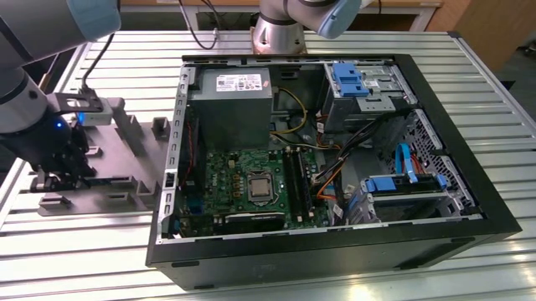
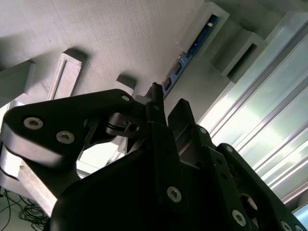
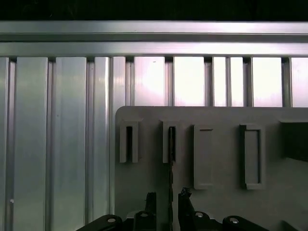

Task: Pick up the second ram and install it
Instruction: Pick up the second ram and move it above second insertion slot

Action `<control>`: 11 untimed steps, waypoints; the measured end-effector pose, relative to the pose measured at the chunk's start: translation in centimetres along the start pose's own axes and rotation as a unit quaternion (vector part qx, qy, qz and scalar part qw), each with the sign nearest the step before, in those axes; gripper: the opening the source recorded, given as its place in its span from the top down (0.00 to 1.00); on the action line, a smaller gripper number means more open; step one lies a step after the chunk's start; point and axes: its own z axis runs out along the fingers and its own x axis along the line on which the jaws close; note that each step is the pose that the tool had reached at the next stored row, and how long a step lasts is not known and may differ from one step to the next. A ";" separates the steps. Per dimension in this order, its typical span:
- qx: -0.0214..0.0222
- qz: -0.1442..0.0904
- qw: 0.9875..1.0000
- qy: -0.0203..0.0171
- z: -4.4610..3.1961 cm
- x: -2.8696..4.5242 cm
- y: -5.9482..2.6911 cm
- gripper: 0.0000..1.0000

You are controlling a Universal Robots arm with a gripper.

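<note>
The second ram (image 3: 170, 159) stood edge-on in a slot of the grey tray (image 3: 221, 120), its near end hidden behind the gripper (image 3: 167, 197). The arm (image 1: 34, 135) pointed straight down over the tray. The jaws straddled the ram, narrowly parted with a gap on either side, clamping nothing.

The exterior view looks steeply down on the counter (image 1: 503, 94); both wrist views peer closely past the claw (image 3: 167, 192) at the tray (image 3: 216, 115).

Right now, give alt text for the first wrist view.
The gripper hangs open over the grey tray, a finger each side of the second ram, which stands on edge in a slot. Beyond lies the slatted metal table.
</note>
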 end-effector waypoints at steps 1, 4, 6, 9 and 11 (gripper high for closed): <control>0.000 0.000 1.000 0.000 0.06 0.00 0.01 0.68; 0.000 0.000 1.000 -0.001 0.23 0.01 0.03 0.68; 0.000 0.000 1.000 -0.002 0.30 0.01 0.05 0.68; 0.000 0.000 1.000 -0.014 1.07 0.02 0.14 0.68; 0.000 0.000 1.000 -0.014 1.06 0.02 0.14 0.68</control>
